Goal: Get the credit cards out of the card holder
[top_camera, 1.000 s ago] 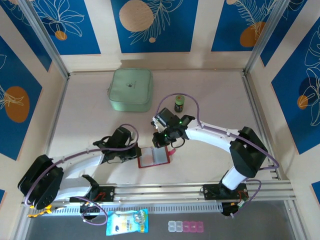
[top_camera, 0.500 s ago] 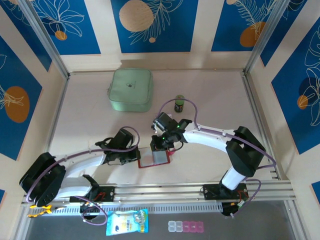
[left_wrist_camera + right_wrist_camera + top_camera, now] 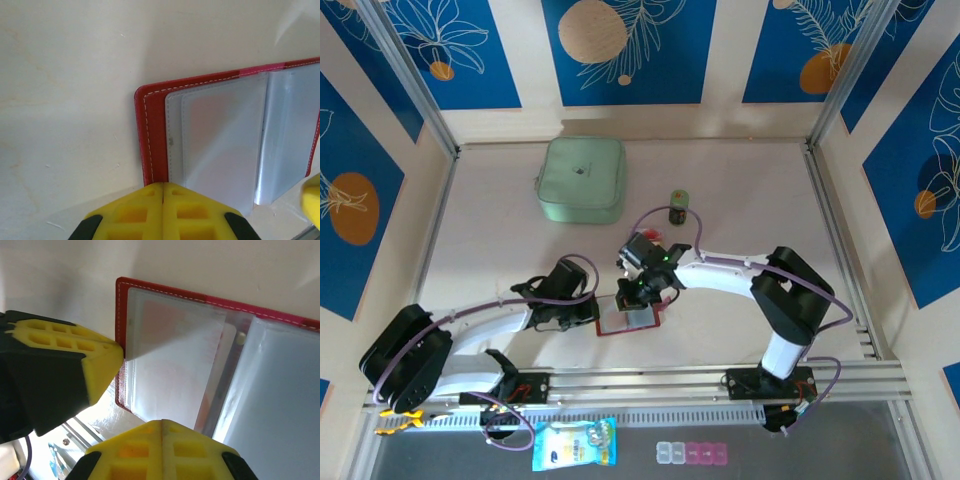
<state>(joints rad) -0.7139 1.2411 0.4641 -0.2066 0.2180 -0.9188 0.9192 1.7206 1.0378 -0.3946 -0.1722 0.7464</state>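
The red card holder (image 3: 642, 321) lies open on the table, its clear inner pockets (image 3: 220, 140) facing up. My left gripper (image 3: 596, 312) is shut, and its yellow tip (image 3: 163, 185) rests on the holder's left red border (image 3: 152, 135). My right gripper (image 3: 637, 297) is shut too, its tip (image 3: 161, 422) over the clear pocket (image 3: 170, 355) near the fold. Nothing shows between either pair of fingers. The credit cards are no more than a faint reddish-orange tint (image 3: 206, 407) through the pockets by the fold.
A mint-green square case (image 3: 582, 180) sits at the back left and a small dark jar (image 3: 678, 208) behind the right arm. Past the near rail (image 3: 650, 385) lie a blue-white packet (image 3: 575, 444) and small pill boxes (image 3: 692, 453).
My right gripper has moved left and towards me, down onto the holder's pockets. The left gripper and the holder have stayed put.
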